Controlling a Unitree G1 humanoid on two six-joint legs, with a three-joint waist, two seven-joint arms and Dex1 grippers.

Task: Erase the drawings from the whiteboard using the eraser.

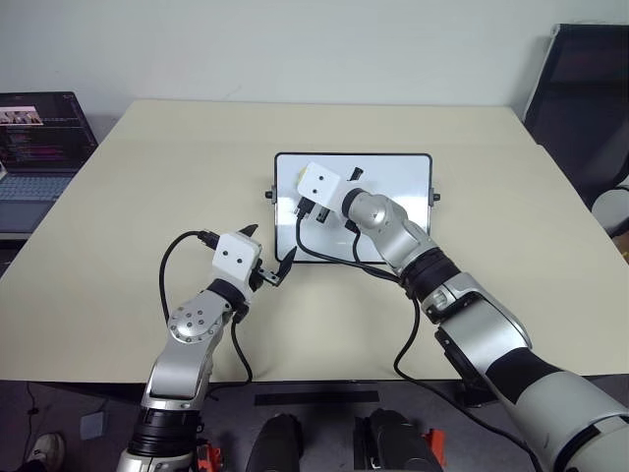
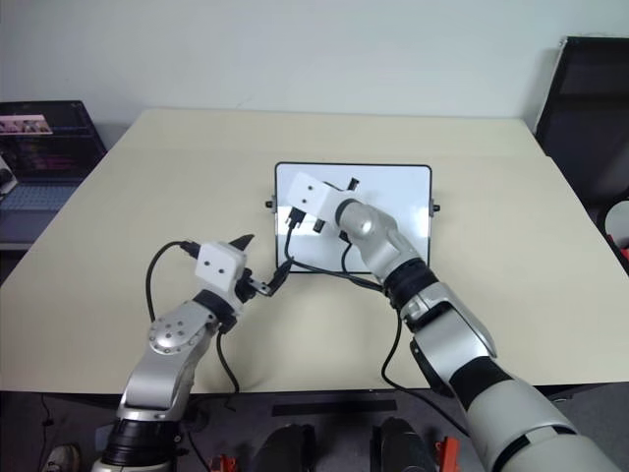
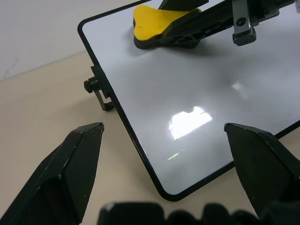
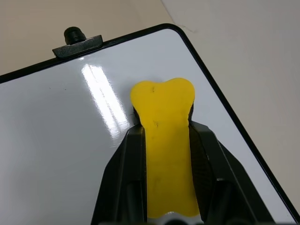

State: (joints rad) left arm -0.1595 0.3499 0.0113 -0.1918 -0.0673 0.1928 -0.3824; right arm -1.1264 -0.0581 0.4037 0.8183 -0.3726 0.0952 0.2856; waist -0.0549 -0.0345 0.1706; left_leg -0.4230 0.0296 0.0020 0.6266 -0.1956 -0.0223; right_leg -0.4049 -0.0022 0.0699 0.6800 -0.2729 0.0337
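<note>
- My right jaws (image 4: 164, 154) are clamped on the eraser (image 4: 165, 140), one black finger down each long side, with its flared yellow end sticking out ahead of them.
- The eraser sits on the whiteboard (image 1: 408, 187), near the board's left short edge and its small black knob (image 4: 72, 33); from the left wrist view its dark base looks flat against the white surface.
- My left jaws (image 1: 267, 254) stand wide with nothing in them, low over the table (image 1: 147, 177) just off the board's near left corner.
- Handling, as I judge it: the eraser looks light and stiff enough to push without bending. Its waisted middle is the natural place to grip, and that is where I have it.
- The board is glossy and throws back the ceiling light, so I expect the eraser to glide. The same slickness means the board itself might skate on the table under a hard stroke. My free left jaws could steady its frame if so.
- The board looks thin and rigid, with a narrow black rim; I would press flat rather than on an edge.
- Of the drawings I can make out nothing certain on the white surface near the eraser; my right arm covers much of the board from above.
- Writing: no brand or label readable on eraser or board. A laptop (image 1: 39, 147) at the far left shows lines of text too small to read.
</note>
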